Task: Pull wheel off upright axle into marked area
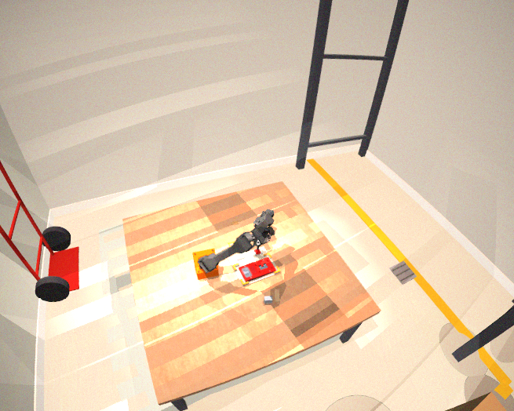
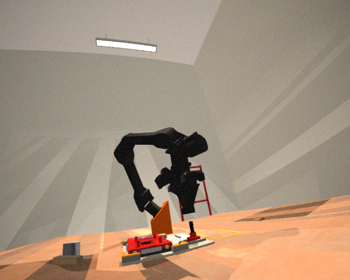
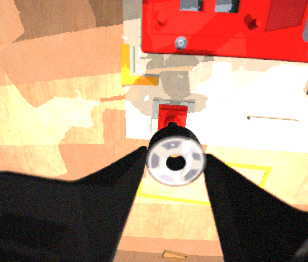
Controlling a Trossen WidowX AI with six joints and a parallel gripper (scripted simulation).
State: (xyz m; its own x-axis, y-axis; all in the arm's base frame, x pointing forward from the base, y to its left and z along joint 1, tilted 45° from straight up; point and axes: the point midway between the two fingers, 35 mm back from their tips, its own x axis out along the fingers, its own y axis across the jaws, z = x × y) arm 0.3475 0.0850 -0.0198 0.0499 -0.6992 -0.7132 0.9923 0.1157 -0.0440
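The wheel [image 3: 160, 160] is a small grey disc with a dark tyre and a centre hole. My gripper [image 3: 175, 155] [image 2: 188, 210] [image 1: 257, 245] is shut on the wheel by its rim. It holds the wheel in the air just above the black upright axle [image 2: 191, 226], clear of the axle's top. The axle stands on a red base [image 3: 172, 116] [image 2: 193, 237]. The marked area is a yellow outline [image 3: 240, 168] [image 2: 230, 235] on the table, just beside the axle's base. In the wrist view it lies partly under the wheel and fingers.
A red panel [image 3: 230, 30] [image 2: 147, 242] [image 1: 257, 270] with small parts lies on a white board next to the axle. The arm's orange base plate [image 1: 203, 263] [image 2: 162, 218] stands behind it. A small grey block [image 1: 267, 300] [image 2: 71, 248] sits apart on the table.
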